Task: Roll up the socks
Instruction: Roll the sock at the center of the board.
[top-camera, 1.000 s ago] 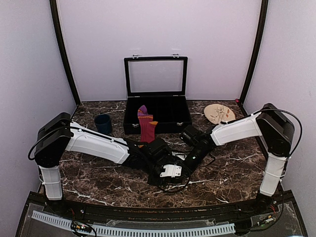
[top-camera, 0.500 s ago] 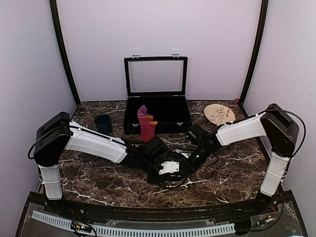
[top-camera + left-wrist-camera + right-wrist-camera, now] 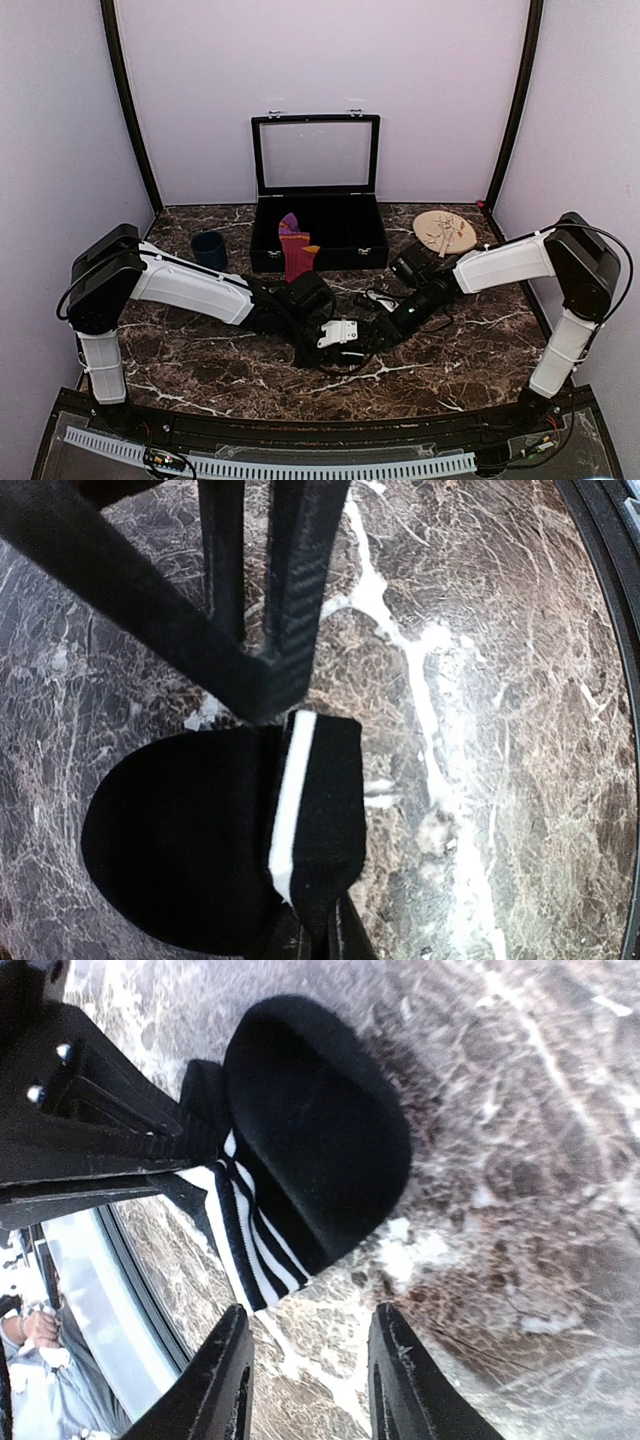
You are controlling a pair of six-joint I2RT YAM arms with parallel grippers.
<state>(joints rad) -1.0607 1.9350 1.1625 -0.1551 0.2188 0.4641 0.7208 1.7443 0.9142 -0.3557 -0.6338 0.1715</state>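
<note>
1. Note black case [image 3: 340, 258] at rear of marble table [image 3: 480, 345], lid upright. Find maroon sock [image 3: 296, 256] draped over its front wall, upper end inside; cannot tell which compartment.
2. Find dark blue cup [image 3: 209, 250] left of case; cannot make out its interior.
3. From left wrist only: see left gripper [image 3: 315, 927] clamped on black sock [image 3: 180, 850] at its folded, white-striped edge.
4. From right wrist only: see right gripper [image 3: 310, 1322] fingers apart, holding nothing, striped cuff just beyond tips.

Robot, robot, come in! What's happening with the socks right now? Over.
Left gripper shut on black sock, striped end. Right gripper open, empty, beside it. Maroon sock hanging over box front. Nothing blocking.
</note>
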